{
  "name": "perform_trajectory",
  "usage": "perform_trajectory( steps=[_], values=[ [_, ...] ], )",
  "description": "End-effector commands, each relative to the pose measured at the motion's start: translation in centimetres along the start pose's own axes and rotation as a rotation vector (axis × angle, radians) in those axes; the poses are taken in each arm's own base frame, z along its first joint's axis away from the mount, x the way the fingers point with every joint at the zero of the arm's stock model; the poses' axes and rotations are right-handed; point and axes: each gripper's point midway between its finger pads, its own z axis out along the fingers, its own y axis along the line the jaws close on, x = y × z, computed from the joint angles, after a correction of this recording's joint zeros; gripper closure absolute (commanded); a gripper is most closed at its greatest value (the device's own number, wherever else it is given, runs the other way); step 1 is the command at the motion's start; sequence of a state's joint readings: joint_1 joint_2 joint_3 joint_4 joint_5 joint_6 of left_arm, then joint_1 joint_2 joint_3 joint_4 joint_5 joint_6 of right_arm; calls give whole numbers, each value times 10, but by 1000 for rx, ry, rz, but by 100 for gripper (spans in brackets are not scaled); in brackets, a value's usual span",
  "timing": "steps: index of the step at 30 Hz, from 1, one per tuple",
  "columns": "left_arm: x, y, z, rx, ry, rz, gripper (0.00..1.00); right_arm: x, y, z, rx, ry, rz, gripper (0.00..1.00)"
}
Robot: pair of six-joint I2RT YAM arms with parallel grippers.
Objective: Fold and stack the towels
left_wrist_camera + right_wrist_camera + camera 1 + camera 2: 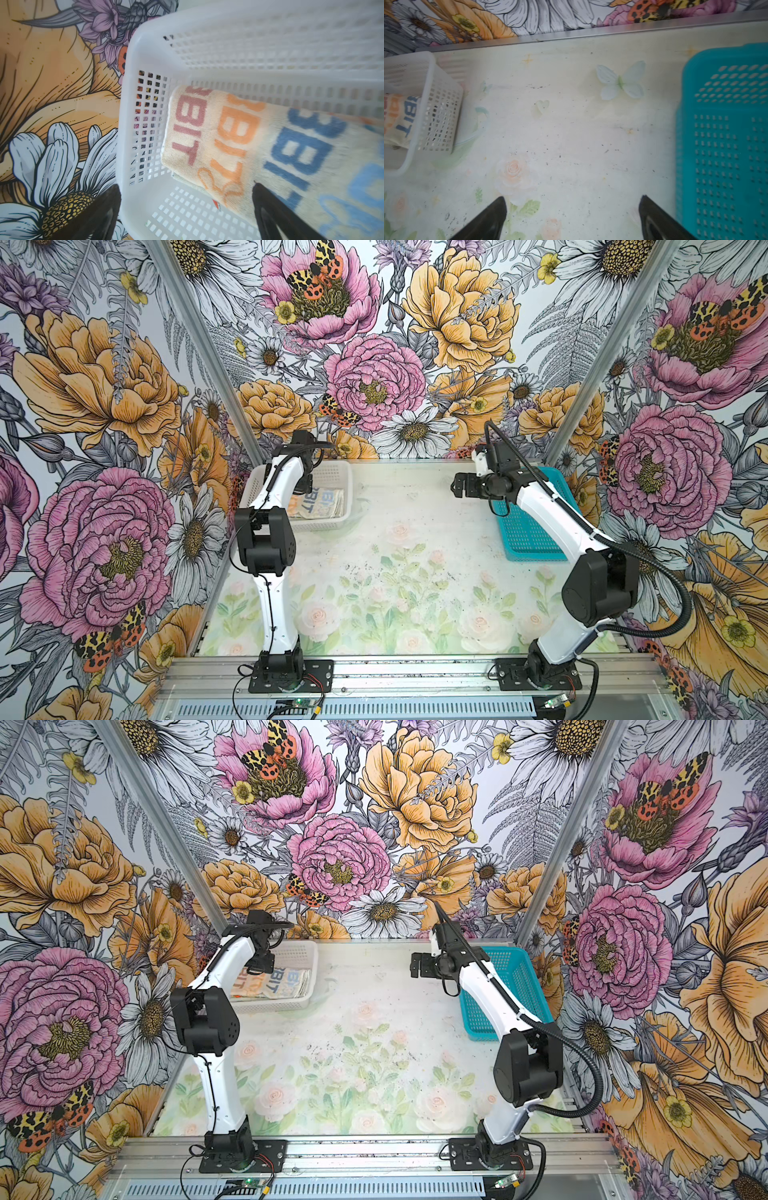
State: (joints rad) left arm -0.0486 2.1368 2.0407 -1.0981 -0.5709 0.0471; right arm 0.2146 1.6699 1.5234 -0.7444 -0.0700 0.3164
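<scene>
Tabletop's (415, 497) white basket (145, 62) holds towels (239, 135) close beneath the spread left gripper (187, 185).

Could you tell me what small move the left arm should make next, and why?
Probably raise the left gripper clear of the white perforated plastic basket: its jaws stand open and empty, and the folded lettered cloth towels lie stacked inside.

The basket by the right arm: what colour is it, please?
Teal basket; best in the right wrist view.
</scene>
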Motion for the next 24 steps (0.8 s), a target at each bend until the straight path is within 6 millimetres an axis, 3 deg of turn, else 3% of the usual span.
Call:
perform_trajectory(
  steps=[1, 7, 9, 14, 19, 22, 24],
  values=[
    [-20, -39, -47, 154, -106, -31, 1, 16, -51, -5, 179, 37, 33, 1],
    [-26, -110, -121, 267, -232, 62, 1, 47, -85, 17, 291, 135, 40, 4],
    [-25, -132, -150, 340, -277, 68, 1, 61, -94, 28, 321, 181, 40, 11],
    [-12, -184, -216, 479, -373, 126, 1, 86, -102, 49, 345, 264, 40, 45],
    [11, -211, -242, 540, -391, 167, 1, 91, -82, 62, 304, 278, 30, 78],
    [22, -210, -245, 550, -389, 155, 1, 86, -53, 67, 258, 262, 22, 92],
    [28, -203, -245, 558, -389, 133, 1, 82, -30, 70, 217, 252, 24, 96]
  ],
)
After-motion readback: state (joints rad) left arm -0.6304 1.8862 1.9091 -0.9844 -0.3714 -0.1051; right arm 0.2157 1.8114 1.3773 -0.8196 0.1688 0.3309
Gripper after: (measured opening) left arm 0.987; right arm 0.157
